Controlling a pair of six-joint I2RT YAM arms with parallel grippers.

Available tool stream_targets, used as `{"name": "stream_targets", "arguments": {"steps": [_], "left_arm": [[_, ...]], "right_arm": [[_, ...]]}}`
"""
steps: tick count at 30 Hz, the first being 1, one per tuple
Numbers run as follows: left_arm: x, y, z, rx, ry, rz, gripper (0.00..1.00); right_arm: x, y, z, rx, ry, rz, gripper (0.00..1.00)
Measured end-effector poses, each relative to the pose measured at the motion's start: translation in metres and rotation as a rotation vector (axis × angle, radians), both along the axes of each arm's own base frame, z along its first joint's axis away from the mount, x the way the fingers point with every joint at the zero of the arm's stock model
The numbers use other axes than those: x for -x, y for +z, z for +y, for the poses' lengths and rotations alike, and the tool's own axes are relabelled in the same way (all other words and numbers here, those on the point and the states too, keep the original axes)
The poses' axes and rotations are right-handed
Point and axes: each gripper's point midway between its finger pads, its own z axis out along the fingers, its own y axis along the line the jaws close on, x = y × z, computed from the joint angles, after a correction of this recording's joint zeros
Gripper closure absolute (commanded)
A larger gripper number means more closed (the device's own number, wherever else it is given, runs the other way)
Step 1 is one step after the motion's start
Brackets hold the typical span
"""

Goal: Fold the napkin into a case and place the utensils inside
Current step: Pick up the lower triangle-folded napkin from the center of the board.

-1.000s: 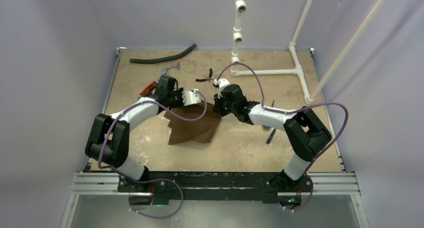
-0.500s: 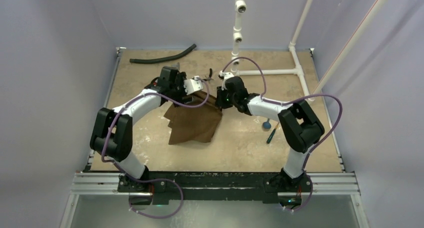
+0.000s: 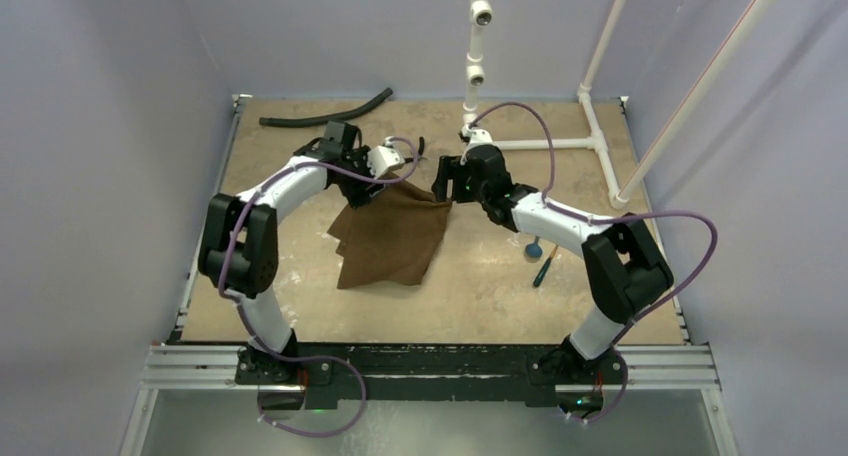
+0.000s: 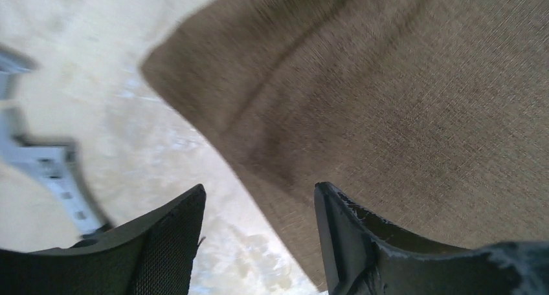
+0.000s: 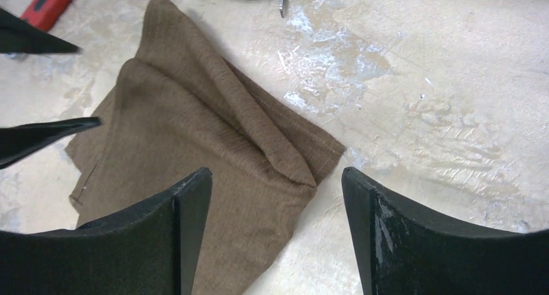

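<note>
The plain dark-brown cloth napkin (image 3: 392,241) was seen lying folded on the tan tabletop (image 3: 480,296), near the middle. Both grippers were held over its far edge: the left gripper (image 4: 259,237) at the far-left corner, the right gripper (image 5: 275,230) at the far-right corner. Each had its jaws apart, with nothing clamped. The blue-bowled spoon (image 3: 534,246) and a dark thin utensil (image 3: 541,271) were lying right of the napkin, apart from it.

No writing, label, brand or number can be read anywhere; the blurred left wrist view may hide some.
</note>
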Motion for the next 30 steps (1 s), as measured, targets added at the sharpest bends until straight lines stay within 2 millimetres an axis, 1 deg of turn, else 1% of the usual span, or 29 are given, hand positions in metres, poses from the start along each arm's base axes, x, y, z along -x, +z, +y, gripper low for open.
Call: {"name": "stream_targets", "arguments": {"steps": [2, 5, 8, 10, 11, 14, 15, 17, 18, 20, 21, 27, 30], "left_arm": [[0.008, -0.025, 0.003, -0.006, 0.035, 0.09, 0.44], [0.012, -0.049, 0.01, -0.005, 0.09, 0.167, 0.47], [0.013, -0.063, 0.017, 0.007, 0.141, 0.217, 0.51], [0.012, -0.07, 0.017, 0.03, 0.165, 0.248, 0.61], [0.01, -0.071, 0.016, 0.041, 0.172, 0.257, 0.65], [0.005, -0.071, 0.01, 0.073, 0.176, 0.269, 0.75], [0.004, -0.07, 0.008, 0.083, 0.177, 0.27, 0.81], [0.001, -0.066, 0.003, 0.11, 0.175, 0.268, 0.98], [-0.001, -0.063, 0.0, 0.123, 0.171, 0.267, 1.0], [-0.004, -0.059, -0.004, 0.143, 0.165, 0.262, 1.0], [-0.006, -0.057, -0.006, 0.153, 0.164, 0.26, 1.0], [-0.011, -0.054, -0.008, 0.17, 0.17, 0.243, 1.0], [-0.017, -0.052, -0.009, 0.182, 0.181, 0.222, 1.0]], "right_arm": [[0.006, 0.004, -0.001, -0.016, 0.013, -0.012, 0.26], [0.01, -0.003, 0.0, -0.019, 0.026, -0.003, 0.29], [0.014, -0.018, 0.001, -0.01, 0.043, 0.031, 0.33], [0.015, -0.031, 0.002, 0.001, 0.048, 0.058, 0.36], [0.016, -0.036, 0.002, 0.007, 0.05, 0.07, 0.39], [0.019, -0.052, 0.004, 0.019, 0.063, 0.108, 0.49], [0.02, -0.057, 0.004, 0.022, 0.065, 0.117, 0.54], [0.021, -0.062, 0.004, 0.024, 0.07, 0.132, 0.63], [0.022, -0.064, 0.005, 0.021, 0.075, 0.137, 0.69], [0.022, -0.064, 0.006, 0.019, 0.078, 0.139, 0.79], [0.022, -0.064, 0.006, 0.019, 0.078, 0.138, 0.81], [0.017, -0.06, 0.004, 0.01, 0.067, 0.131, 0.82], [0.013, -0.06, 0.003, 0.008, 0.061, 0.13, 0.87]]}}
